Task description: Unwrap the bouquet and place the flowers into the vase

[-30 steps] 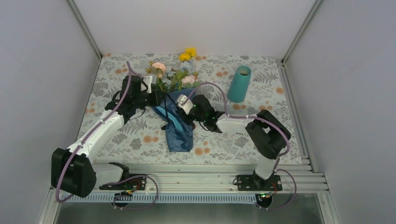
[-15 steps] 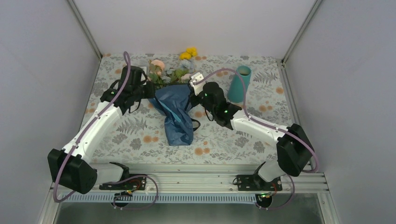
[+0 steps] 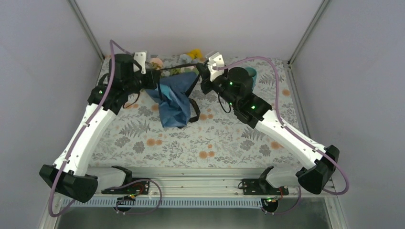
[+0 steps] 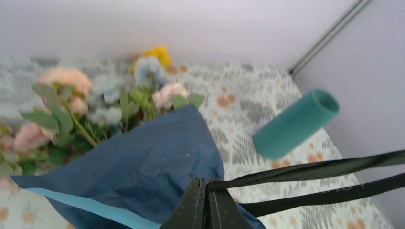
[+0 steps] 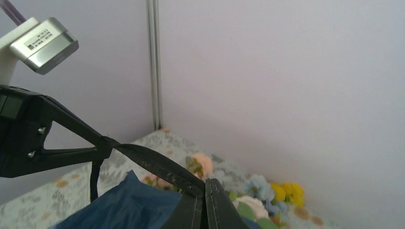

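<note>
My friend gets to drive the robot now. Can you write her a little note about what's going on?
Left gripper: jaws shut on the black ribbon.
Right gripper: jaws shut on it too; ribbon taut between them.
Flowers poke out of the blue paper, near the back wall; vase apart to the right, no flowers in it.
Done: ribbon gripped by both.
Left: free ribbon and paper, put flowers in vase.

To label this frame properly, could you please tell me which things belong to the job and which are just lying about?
Job: flowers, blue paper, black ribbon stretched between left gripper and right gripper, teal vase.
Not the job: floral tablecloth, metal rail.
</note>
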